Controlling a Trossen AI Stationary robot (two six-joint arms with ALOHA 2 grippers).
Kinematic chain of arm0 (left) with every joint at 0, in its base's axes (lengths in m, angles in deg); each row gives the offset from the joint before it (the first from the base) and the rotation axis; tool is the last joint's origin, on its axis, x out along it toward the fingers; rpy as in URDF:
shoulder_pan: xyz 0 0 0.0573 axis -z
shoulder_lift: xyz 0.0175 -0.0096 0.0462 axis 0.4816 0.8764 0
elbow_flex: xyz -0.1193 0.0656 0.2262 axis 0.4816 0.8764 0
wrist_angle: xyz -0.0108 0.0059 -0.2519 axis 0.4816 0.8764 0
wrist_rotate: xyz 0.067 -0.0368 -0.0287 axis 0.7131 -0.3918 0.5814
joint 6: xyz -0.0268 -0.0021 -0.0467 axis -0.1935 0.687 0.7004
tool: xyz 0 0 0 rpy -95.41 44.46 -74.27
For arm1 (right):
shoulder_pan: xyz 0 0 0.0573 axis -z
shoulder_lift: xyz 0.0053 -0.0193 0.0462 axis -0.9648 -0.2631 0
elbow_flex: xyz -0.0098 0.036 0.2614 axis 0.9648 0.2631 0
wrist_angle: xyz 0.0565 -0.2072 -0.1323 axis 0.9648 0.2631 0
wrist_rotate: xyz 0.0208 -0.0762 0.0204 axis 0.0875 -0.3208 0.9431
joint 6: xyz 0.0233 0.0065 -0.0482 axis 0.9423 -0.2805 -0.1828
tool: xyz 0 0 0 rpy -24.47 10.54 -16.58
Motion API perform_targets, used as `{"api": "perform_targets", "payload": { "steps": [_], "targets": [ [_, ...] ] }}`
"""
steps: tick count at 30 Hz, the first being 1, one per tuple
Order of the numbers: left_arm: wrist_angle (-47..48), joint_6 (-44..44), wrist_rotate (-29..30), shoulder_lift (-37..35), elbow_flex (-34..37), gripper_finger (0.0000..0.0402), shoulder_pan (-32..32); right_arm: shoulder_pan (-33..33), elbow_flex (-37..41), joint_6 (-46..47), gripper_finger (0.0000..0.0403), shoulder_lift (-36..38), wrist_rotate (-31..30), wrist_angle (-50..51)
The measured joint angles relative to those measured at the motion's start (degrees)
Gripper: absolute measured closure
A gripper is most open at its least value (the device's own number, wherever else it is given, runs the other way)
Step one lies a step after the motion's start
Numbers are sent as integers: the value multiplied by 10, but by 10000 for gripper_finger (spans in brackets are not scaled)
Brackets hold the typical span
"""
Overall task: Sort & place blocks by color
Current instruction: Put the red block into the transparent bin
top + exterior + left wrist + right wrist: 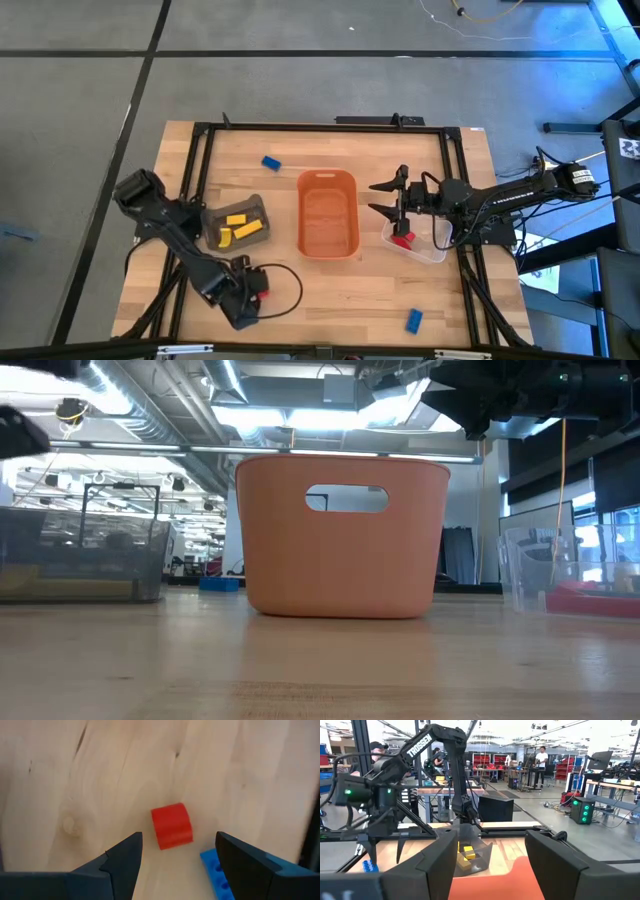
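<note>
From above, the orange tub (328, 213) sat at the centre of the table (440, 300); the dark bin (236, 224) at its nine o'clock held yellow blocks (241, 228), the clear bin (420, 243) at its three o'clock a red block (402, 241). One blue block (271, 162) lay toward eleven o'clock, another (414, 320) toward five. The left gripper (252, 297) hung low at seven o'clock; the right gripper (384, 198) hovered between tub and clear bin, fingers spread. At table height the tub filled the middle, the clear bin (570, 575) beside it. The left wrist view showed spread, empty fingers (120, 862) over a red block (172, 825) – a blue block (216, 874) just beside it. The right wrist view showed parted fingers (438, 855) and yellow blocks (467, 852) beyond.
</note>
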Motion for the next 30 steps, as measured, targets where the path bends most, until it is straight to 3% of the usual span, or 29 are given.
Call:
{"api": "perform_targets", "payload": {
  "steps": [11, 18, 30],
  "targets": [
    [-3, 15, -1, 35, 0, 158, -18, 0, 0, 0, 168, 0, 0, 1],
    [-27, 11, -43, 60, 0, 158, -20, 0, 0, 0, 168, 0, 0, 24],
    [-27, 11, -34, 66, 0, 158, -26, 0, 0, 15, 168, 0, -10, 35]
  ]
}}
